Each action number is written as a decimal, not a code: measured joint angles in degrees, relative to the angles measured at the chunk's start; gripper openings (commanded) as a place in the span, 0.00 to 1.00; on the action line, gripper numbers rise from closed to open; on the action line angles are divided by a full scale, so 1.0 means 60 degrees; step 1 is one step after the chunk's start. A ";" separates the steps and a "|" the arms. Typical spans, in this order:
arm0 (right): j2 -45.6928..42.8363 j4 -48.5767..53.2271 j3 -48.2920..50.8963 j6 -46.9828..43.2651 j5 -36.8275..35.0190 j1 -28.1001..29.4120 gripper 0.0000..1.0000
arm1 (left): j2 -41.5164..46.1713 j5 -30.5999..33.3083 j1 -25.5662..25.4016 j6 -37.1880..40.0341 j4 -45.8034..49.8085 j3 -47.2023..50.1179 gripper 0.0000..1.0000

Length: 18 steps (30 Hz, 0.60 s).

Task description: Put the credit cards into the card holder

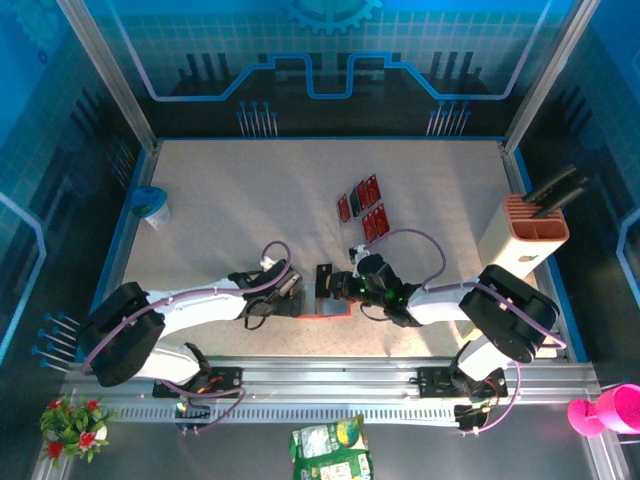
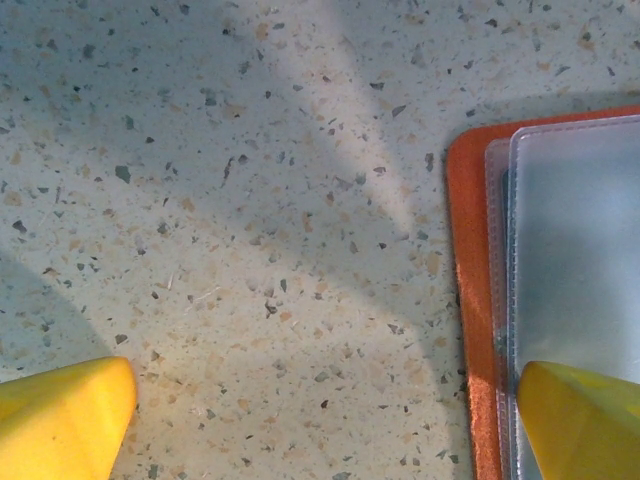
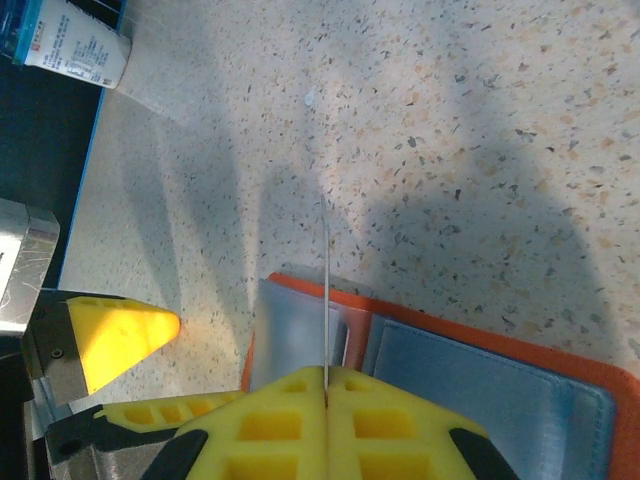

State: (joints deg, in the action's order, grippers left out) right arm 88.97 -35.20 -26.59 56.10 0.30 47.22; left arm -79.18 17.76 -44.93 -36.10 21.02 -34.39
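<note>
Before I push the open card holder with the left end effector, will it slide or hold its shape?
Probably slides: the card holder lies open and flat on the smooth speckled table. Its clear sleeves look thin, likely floppy, so they may buckle. It looks light for its size.

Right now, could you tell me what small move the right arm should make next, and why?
Probably lower the right gripper to slide its card into the card holder: it is shut on the card, edge-on over the open clear sleeves, and the open left gripper straddles the holder's edge.
</note>
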 measured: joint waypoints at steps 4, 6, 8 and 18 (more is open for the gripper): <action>0.0033 -0.0047 0.0022 0.0080 0.0007 0.0004 0.00 | -0.0004 0.0000 0.0000 0.0000 -0.0022 0.0011 0.99; 0.0033 -0.0102 0.0080 0.0124 0.0022 0.0007 0.00 | -0.0004 0.0000 0.0000 0.0004 -0.0029 0.0011 0.99; 0.0033 -0.0142 0.0146 0.0149 0.0029 0.0022 0.00 | -0.0004 0.0000 0.0000 0.0004 -0.0036 0.0011 0.99; -0.0022 -0.0331 0.0557 0.0339 0.0018 0.0120 0.00 | -0.0004 0.0000 0.0000 0.0004 -0.0044 0.0011 0.99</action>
State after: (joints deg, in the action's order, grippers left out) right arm 88.84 -37.19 -23.24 58.13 0.40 47.94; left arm -79.20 17.76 -44.93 -36.07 20.75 -34.33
